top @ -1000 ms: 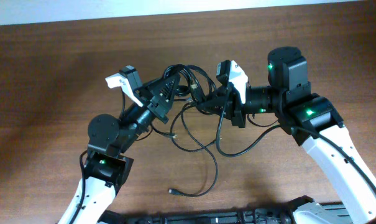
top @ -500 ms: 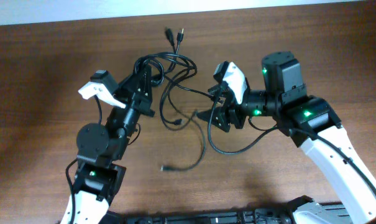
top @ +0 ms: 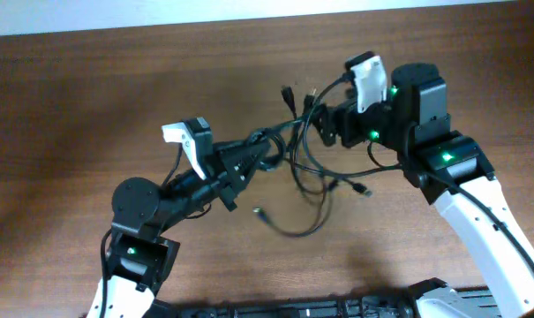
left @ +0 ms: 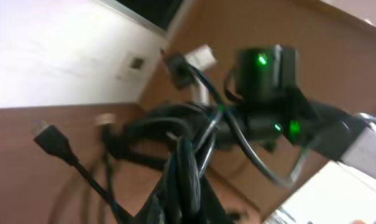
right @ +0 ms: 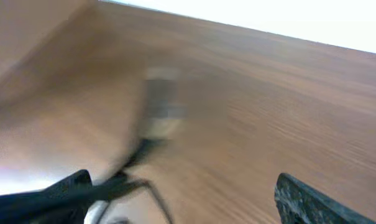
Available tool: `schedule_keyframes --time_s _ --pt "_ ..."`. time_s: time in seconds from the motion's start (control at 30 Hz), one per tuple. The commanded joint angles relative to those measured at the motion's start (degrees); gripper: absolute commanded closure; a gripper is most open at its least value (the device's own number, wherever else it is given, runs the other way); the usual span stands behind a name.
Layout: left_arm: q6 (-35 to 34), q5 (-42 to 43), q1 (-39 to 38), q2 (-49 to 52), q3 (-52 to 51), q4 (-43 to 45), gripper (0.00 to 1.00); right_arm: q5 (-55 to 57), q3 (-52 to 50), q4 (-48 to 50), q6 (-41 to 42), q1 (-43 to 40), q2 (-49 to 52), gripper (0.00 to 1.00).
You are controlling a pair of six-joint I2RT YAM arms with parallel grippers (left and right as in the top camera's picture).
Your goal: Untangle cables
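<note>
Overhead: we see left claw (top: 251, 162) clenched on the cables (top: 306, 172), which loop over the surface (top: 72, 106) between both claws. Right claw (top: 324, 125) is released, jaws wide, just beside them.
Left wrist: cables run into our claw, blurred.
Right wrist: fingers (right: 312, 202) far apart, cables blurred near one.

Right end effector (top: 319, 128) seemingly spread wide.

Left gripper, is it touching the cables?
Touching. The left wrist view shows the left gripper shut on the cables, the bundle rising from between its fingertips.
</note>
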Motion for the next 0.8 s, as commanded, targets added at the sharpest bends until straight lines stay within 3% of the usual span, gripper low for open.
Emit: schedule_keyframes --time_s 0.0,0.1,0.17,0.3,0.47,0.5,0.6,0.67,0.77 --pt "0.59 9.51 -0.44 -0.63 0.79 0.98 1.00 22.71 -0.20 -2.16 4.98 -0.28 -0.31 0.07" --pt "0.63 8.63 -0.39 -0.63 0.79 0.96 1.00 36.68 -0.20 -9.29 4.94 -0.28 -0.31 0.03" --pt "0.63 6.03 -0.39 -0.63 0.79 0.94 1.00 38.21 -0.20 -11.56 4.94 -0.28 -0.31 0.02" --pt "0.92 -0.81 -0.39 -0.61 0.79 0.04 1.00 35.71 -0.20 -14.36 4.90 -0.28 -0.37 0.01" --pt "7.85 -2.97 -0.39 -0.61 0.79 -9.88 1.00 24.48 -0.20 -12.02 0.63 -0.26 -5.79 0.01" --pt "8.68 -2.97 -0.39 -0.61 0.79 -11.23 1.00 20.87 -0.20 -10.73 -1.81 -0.26 -8.02 0.01" --pt "13.57 0.15 -0.39 -0.57 0.79 -11.72 1.00 -6.91 -0.20 -8.11 -19.93 -0.26 -14.14 0.01" --pt "19.98 5.16 -0.39 -0.57 0.79 -11.63 1.00 -20.17 -0.20 -8.50 -26.27 -0.22 -15.28 0.01" --pt "21.75 7.67 -0.39 -0.57 0.79 -11.19 1.00 -33.70 -0.20 -10.21 -34.27 -0.22 -15.21 0.01"
